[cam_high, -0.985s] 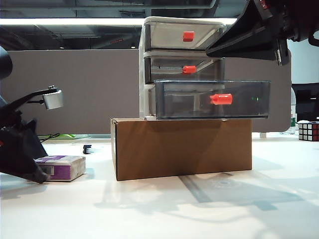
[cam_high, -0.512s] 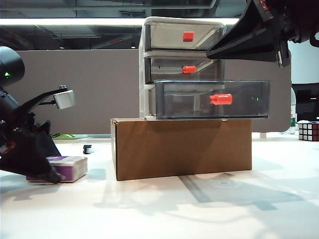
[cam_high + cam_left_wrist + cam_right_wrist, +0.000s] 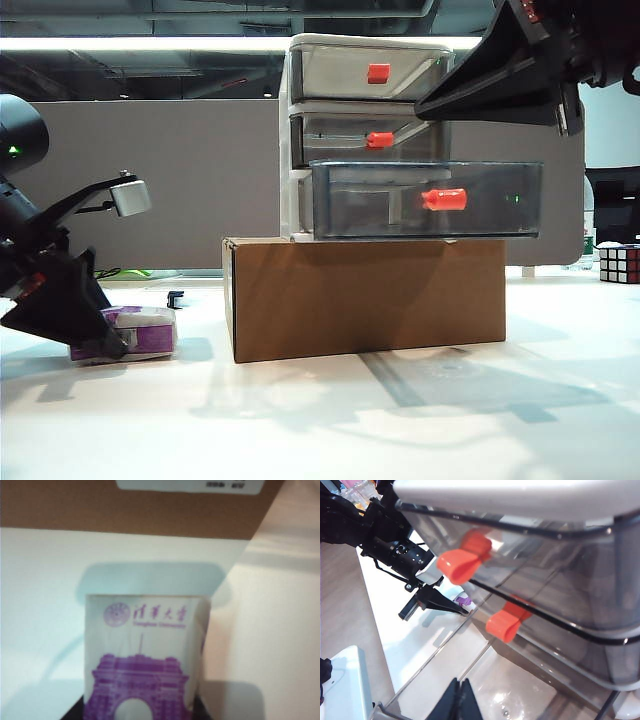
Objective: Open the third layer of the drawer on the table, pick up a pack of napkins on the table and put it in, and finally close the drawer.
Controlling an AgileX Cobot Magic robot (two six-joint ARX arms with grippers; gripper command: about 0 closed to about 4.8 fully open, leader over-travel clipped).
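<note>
Nearest, toward the left edge of the white worktop point(image 3: 420, 430), the pack of napkins point(image 3: 135, 332) lies flat, purple and white, with the left tool point(image 3: 112, 345) down at its near end. From the left wrist view the pack point(image 3: 142, 660) fills the middle, printed with a purple gate and Chinese lettering, and dark tips show at either lower corner of it; the jaws look partly closed about the pack, though whether they have firm hold of it I cannot tell. Behind that, in the middle of the worktop, stands a brown cardboard box point(image 3: 365, 295), and on top of it the drawer point(image 3: 300, 140) with its whitish frame. Its third layer point(image 3: 425, 200), the lowest tier, is pulled out toward the right, its red-orange knob point(image 3: 444, 198) facing the camera; the two tiers above are pushed in. High at the right, level with the upper tiers, the right tool point(image 3: 459, 700) hangs over the open tray, its two dark fingertips pressed together and holding nothing. A Rubik's cube point(image 3: 620, 264) sits at the far right edge.
</note>
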